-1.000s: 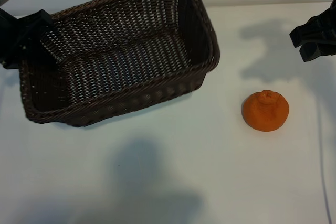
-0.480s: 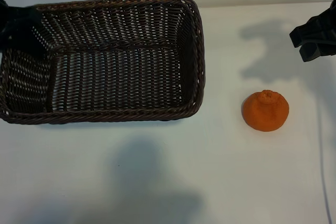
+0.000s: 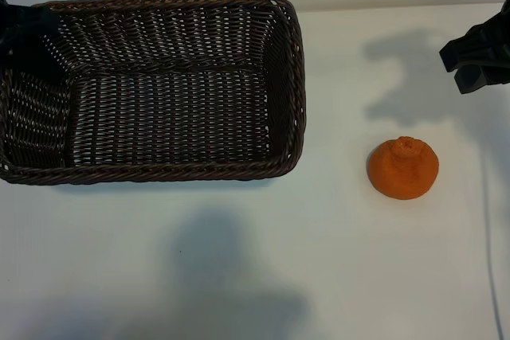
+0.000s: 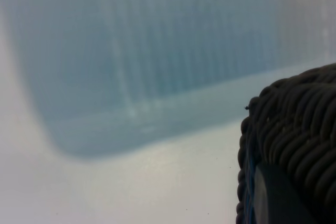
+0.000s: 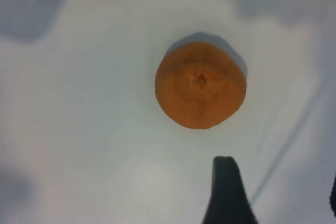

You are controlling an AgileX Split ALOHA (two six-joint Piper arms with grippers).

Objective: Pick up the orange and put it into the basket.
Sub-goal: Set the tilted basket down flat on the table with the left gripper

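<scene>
On the white tabletop (image 3: 239, 276), seen steeply from above, one orange (image 3: 402, 167) sits at about four o'clock from the frame's centre, knob upward, touching nothing and well apart from the one basket (image 3: 296, 77), which fills the ten-o'clock quarter and holds nothing. One left gripper (image 3: 22, 37), at nine o'clock against the basket's far-left corner, has its jaws narrowed onto the braided rim; the left wrist view shows the weave (image 4: 294, 124) pressed close against one finger. One right gripper (image 3: 476, 60), at two o'clock, hovers above and beyond the fruit with jaws standing wide and nothing between them; in the right wrist view one dark fingertip (image 5: 227, 192) shows just short of the orange (image 5: 200, 85). Handling, as a judgement: the fruit looks light, firm yet slightly yielding, with dimpled matte skin that should give good friction and little risk of slipping; its squat round form may roll if nudged off-centre. The soundest hold is likely across its widest girth, fingers on opposite flanks below the knob, with moderate pressure so the peel is not bruised. Count: one orange, one basket, two grippers.
</scene>
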